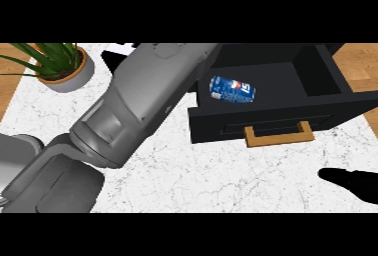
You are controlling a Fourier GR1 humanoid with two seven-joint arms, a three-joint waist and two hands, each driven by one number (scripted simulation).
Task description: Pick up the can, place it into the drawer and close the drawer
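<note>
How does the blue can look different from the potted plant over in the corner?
The can lies on its side inside the open black drawer; the potted plant stands upright on the white marble counter. The can is blue with a red and white logo; the plant has green leaves in a pale pot with an orange rim. The can looks smaller than the plant.

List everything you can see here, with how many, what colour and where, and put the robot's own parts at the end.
can: one, blue with a red and white logo, lying on its side inside the open drawer.
drawer: one, black, pulled open at the upper right.
drawer handle: one, tan, on the drawer's front.
potted plant: one, green leaves in a grey pot, upper left.
counter: one, white marble.
left forearm: one, grey, crossing from lower left toward the drawer; its hand is hidden.
right hand: one, black, at the right edge.
</note>
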